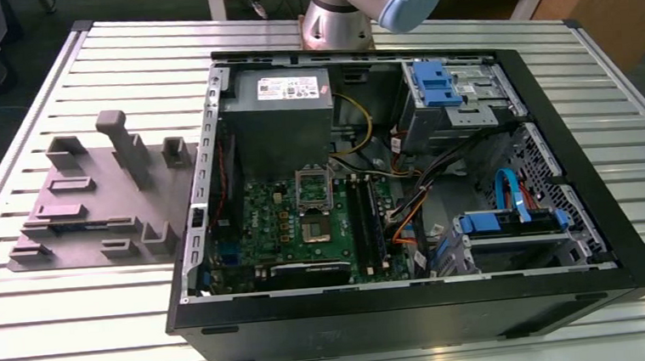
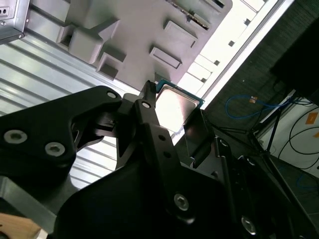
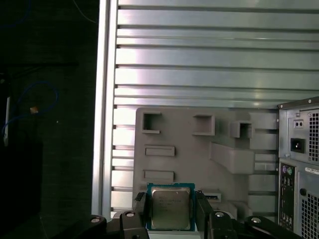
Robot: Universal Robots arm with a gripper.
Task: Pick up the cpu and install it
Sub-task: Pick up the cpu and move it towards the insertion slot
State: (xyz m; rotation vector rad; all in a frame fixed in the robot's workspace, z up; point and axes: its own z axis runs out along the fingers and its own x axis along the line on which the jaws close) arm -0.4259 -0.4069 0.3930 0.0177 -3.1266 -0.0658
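Note:
The cpu [image 3: 171, 207], a small flat square chip with a shiny metal top and a thin blue-green rim, sits clamped between my two black fingers [image 3: 141, 208]. My gripper [image 3: 171, 211] is shut on it. In the second wrist view the cpu [image 2: 175, 103] catches the light inside the gripper [image 2: 172, 108]. It hangs well above the mauve-grey tray [image 3: 189, 159] with raised blocks. In the exterior view the same tray [image 1: 86, 205] lies on the slatted table beside the open computer case. The metal socket frame [image 1: 316, 228] with a dark centre sits on the green motherboard.
The open black case [image 1: 423, 310] holds a grey power-supply box [image 1: 283, 107], blue drive brackets [image 1: 435, 83] and loose cables [image 1: 414, 191]. The arm's base [image 1: 340, 22] stands behind the case. The table edge [image 3: 103, 99] drops off to a dark floor with cables.

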